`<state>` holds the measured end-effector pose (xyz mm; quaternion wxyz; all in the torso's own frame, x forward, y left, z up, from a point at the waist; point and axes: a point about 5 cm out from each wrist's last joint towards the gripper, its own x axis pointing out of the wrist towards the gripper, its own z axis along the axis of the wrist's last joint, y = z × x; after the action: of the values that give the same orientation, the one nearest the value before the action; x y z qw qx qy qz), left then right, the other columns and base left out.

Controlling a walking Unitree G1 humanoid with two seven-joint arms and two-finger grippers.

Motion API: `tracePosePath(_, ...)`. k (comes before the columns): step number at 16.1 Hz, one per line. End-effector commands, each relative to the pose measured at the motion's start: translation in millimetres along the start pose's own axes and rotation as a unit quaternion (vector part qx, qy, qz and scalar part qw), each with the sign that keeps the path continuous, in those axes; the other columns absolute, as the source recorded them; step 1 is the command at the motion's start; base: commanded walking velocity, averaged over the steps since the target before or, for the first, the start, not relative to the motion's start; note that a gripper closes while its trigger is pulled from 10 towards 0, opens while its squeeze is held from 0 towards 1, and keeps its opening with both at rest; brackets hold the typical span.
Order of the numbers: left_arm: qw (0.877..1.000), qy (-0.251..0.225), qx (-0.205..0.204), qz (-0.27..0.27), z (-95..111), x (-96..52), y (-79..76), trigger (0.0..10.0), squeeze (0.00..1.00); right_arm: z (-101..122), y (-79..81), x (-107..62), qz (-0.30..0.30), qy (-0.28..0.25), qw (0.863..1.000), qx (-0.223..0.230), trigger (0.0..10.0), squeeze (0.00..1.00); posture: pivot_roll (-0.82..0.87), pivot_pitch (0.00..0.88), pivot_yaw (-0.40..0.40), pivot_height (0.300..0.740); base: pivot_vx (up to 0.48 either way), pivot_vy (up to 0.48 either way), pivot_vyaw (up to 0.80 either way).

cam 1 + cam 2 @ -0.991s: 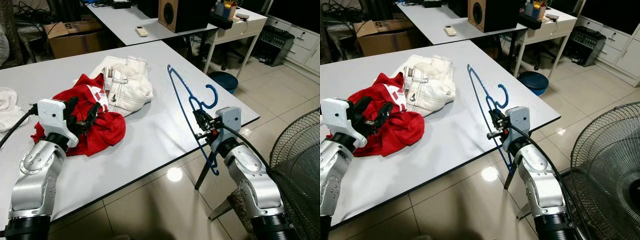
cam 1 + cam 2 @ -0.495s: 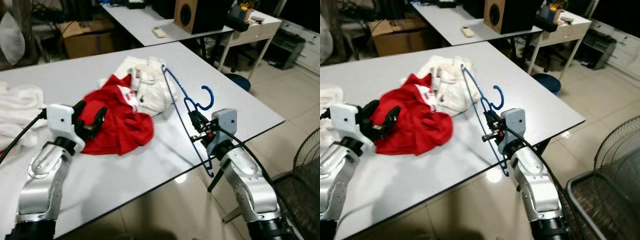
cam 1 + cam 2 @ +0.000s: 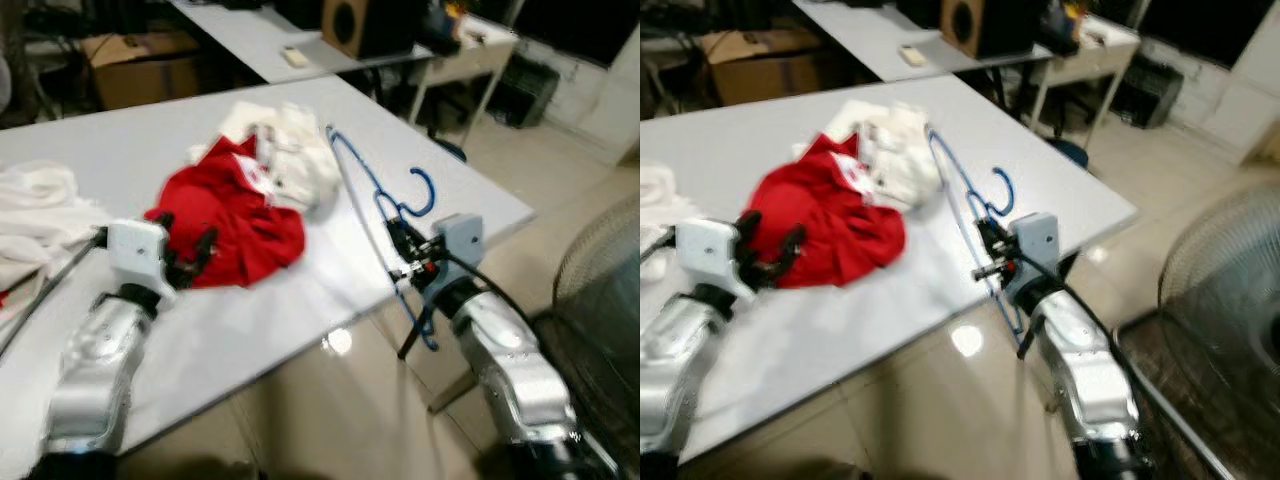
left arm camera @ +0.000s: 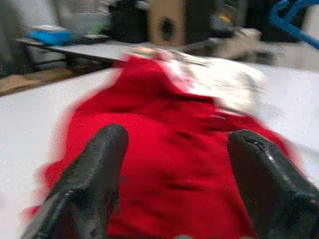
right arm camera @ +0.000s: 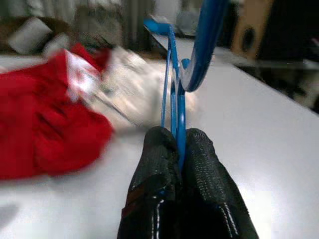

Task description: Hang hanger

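My right gripper (image 3: 405, 252) is shut on a blue plastic hanger (image 3: 372, 205), holding it upright over the table's right edge, hook (image 3: 423, 192) pointing up. In the right wrist view both fingers (image 5: 158, 164) pinch the hanger's blue bar (image 5: 175, 107). My left gripper (image 3: 185, 255) stands open just over the near edge of a red garment (image 3: 235, 212) on the white table (image 3: 330, 270). The left wrist view shows the red cloth (image 4: 169, 169) between the spread fingers (image 4: 99, 159). A white garment (image 3: 295, 150) lies behind the red one.
More white cloth (image 3: 40, 205) lies at the table's left. A second table (image 3: 240, 35) with a speaker (image 3: 345, 15) and a cardboard box (image 3: 125, 60) stand behind. A round fan guard (image 3: 605, 290) is on the tiled floor (image 3: 330, 400) at right.
The whole picture has shifted and blurred, so the camera has moved. The right gripper keeps its hold on the hanger; the left gripper stays open by the red garment.
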<state>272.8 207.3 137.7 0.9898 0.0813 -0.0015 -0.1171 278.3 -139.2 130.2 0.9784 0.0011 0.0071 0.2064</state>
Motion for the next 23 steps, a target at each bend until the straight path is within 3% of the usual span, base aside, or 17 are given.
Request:
tracePosePath(1,1.000,0.004,0.007,-0.006,1.3,2.9,-0.1,10.0,1.00,6.7,-5.4,-1.2,-0.009,-0.010,1.000,0.001,10.0,0.00,-0.02,0.000,-0.047,0.740,0.000,0.000,0.00)
tracePosePath(3,0.999,0.024,0.029,-0.018,-3.2,5.9,-5.0,10.0,1.00,7.5,-12.9,-3.5,-0.017,-0.007,1.000,-0.009,10.0,0.00,-0.03,0.000,-0.042,0.740,0.000,0.000,0.00)
tracePosePath(4,0.997,0.047,0.021,-0.051,-9.5,6.9,-17.1,10.0,0.00,9.0,-20.0,-8.9,-0.024,-0.003,1.000,-0.012,10.0,0.00,-0.03,0.000,-0.044,0.740,0.000,0.000,0.00)
tracePosePath(5,0.996,0.058,0.015,-0.060,-12.7,7.0,-19.8,10.0,0.00,8.9,-21.2,-10.1,-0.026,-0.002,1.000,-0.013,10.0,0.00,-0.03,0.000,-0.044,0.740,0.000,0.000,0.00)
tracePosePath(6,0.994,0.099,0.003,-0.053,-25.3,8.5,-21.9,4.5,0.00,9.4,-23.0,-12.2,-0.030,0.002,0.999,-0.016,10.0,0.00,-0.05,0.000,-0.044,0.740,0.000,0.000,0.00)
tracePosePath(7,0.992,0.112,-0.001,-0.051,-29.6,9.3,-22.8,0.3,0.00,9.8,-22.8,-12.7,-0.030,0.002,0.999,-0.017,10.0,0.00,-0.05,0.000,-0.044,0.740,0.000,0.000,0.00)
tracePosePath(9,0.990,0.120,-0.055,-0.056,-35.9,14.0,-31.7,0.0,0.00,9.1,-20.7,-14.9,-0.026,0.006,0.999,-0.019,10.0,0.00,-0.06,0.000,-0.048,0.740,0.000,0.000,0.00)
tracePosePath(10,0.989,0.125,-0.061,-0.055,-37.2,15.1,-33.3,0.0,0.00,8.5,-20.2,-15.4,-0.024,0.009,0.999,-0.020,10.0,0.00,-0.06,0.000,-0.048,0.740,0.000,0.000,0.00)
tracePosePath(12,0.986,0.150,-0.050,-0.048,-43.9,17.3,-35.3,0.0,0.00,8.8,-18.3,-17.7,-0.021,0.012,0.999,-0.023,10.0,0.00,-0.08,0.000,-0.040,0.740,0.000,0.000,0.00)
tracePosePath(13,0.987,0.152,-0.047,-0.028,-45.0,20.6,-32.0,0.0,0.00,9.7,-18.5,-20.2,-0.023,0.012,0.999,-0.025,10.0,0.00,-0.09,0.000,-0.035,0.740,0.000,0.000,0.00)
tracePosePath(19,0.988,0.148,-0.022,-0.037,-45.8,18.6,-29.3,0.0,0.00,6.0,-18.9,-27.3,-0.027,0.020,0.999,-0.028,10.0,0.00,-0.10,0.000,-0.030,0.740,0.000,0.000,0.00)
tracePosePath(23,0.990,0.127,-0.045,-0.045,-40.6,17.7,-30.8,0.0,0.00,7.2,-17.9,-21.2,-0.019,0.019,0.999,-0.031,10.0,0.00,-0.08,0.000,-0.049,0.740,0.000,0.000,0.00)
